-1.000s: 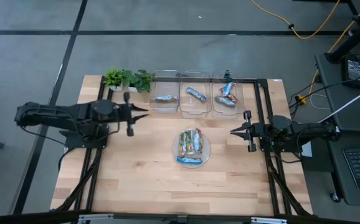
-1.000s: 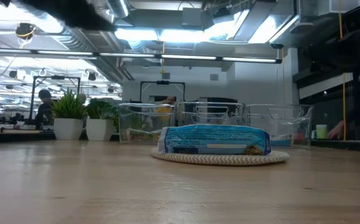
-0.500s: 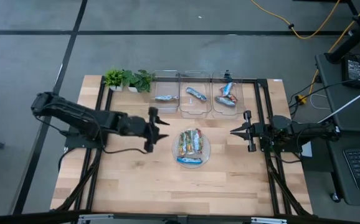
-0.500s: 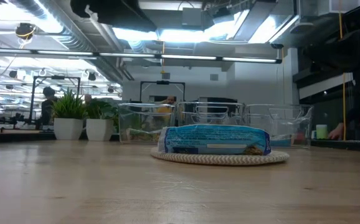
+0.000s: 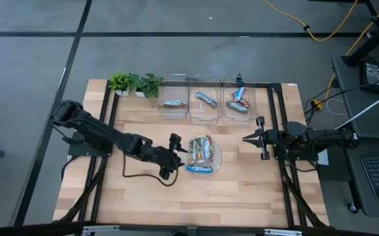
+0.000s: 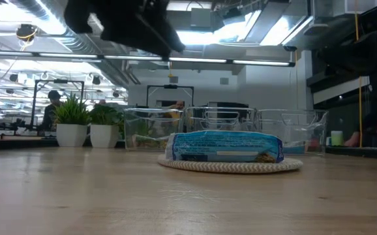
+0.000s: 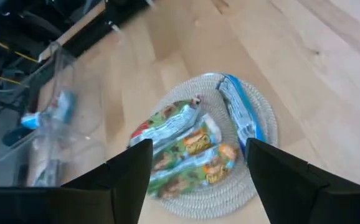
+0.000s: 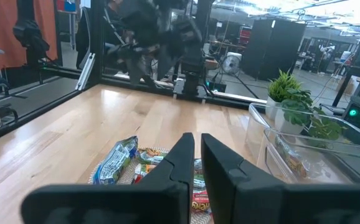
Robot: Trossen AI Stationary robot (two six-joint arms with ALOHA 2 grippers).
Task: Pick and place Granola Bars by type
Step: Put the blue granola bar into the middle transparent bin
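The left end effector [image 5: 178,155] hangs over the desk [image 5: 143,190] with its fingers [image 7: 127,171] spread wide and empty, the heap of granola bars [image 5: 200,151] just ahead of it on the round woven plate [image 5: 216,161]. That spread looks meant to straddle one bar, likely the blue one [image 7: 239,118] lying at the plate's edge, apart enough from the green-and-red ones to be taken alone. Beyond the plate, farther from this end effector, three clear bins [image 5: 206,98] each hold bars already sorted. The right end effector [image 5: 248,139] waits clenched and empty on the plate's other side, level with it and clear of the reach.
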